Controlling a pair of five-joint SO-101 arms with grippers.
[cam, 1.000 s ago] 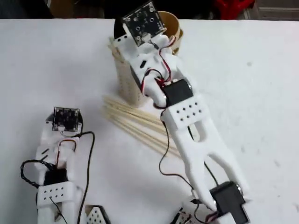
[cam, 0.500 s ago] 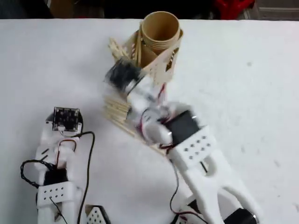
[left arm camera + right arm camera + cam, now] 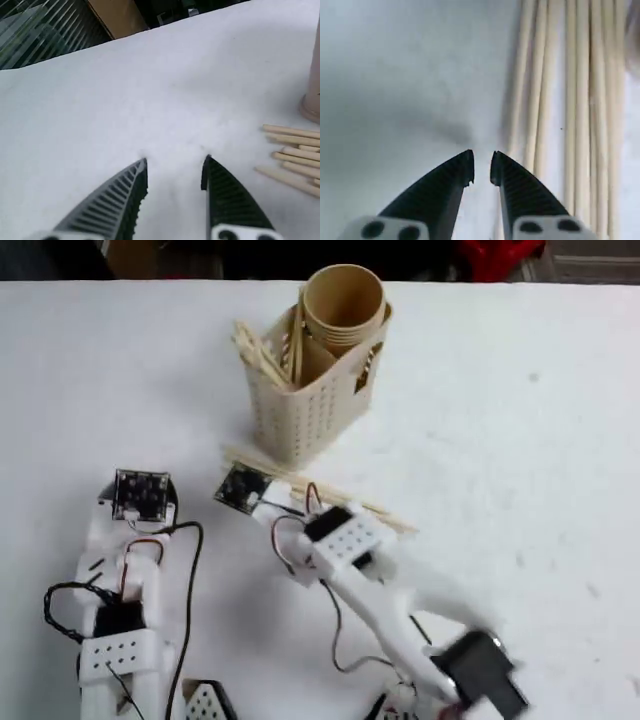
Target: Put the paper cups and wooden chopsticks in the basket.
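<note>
A: The right arm has pulled back from over the basket (image 3: 300, 415) and dropped low; its wrist now hangs above the loose chopsticks (image 3: 385, 515) on the table (image 3: 520, 420). The left arm has not stirred.

B: What is the right gripper (image 3: 481, 169) doing?

A: Its jaws are barely parted, a narrow slit with nothing between them. The tips sit close to the tabletop.

B: And the sticks from there?

A: Just beside it, off the outer flank of one jaw. Their long axis runs the way the fingers point, so the jaws would close across them. I judge that a short sideways shift and a wider opening are needed first.

B: The left gripper (image 3: 174, 167)?

A: Open wider and empty, with only the stick ends off to one side, apart from it. The right is clearly nearer.

B: The rest of the task?

A: The paper cups (image 3: 345, 305) stand stacked in the basket ahead of the right gripper, some chopsticks beside them.
</note>
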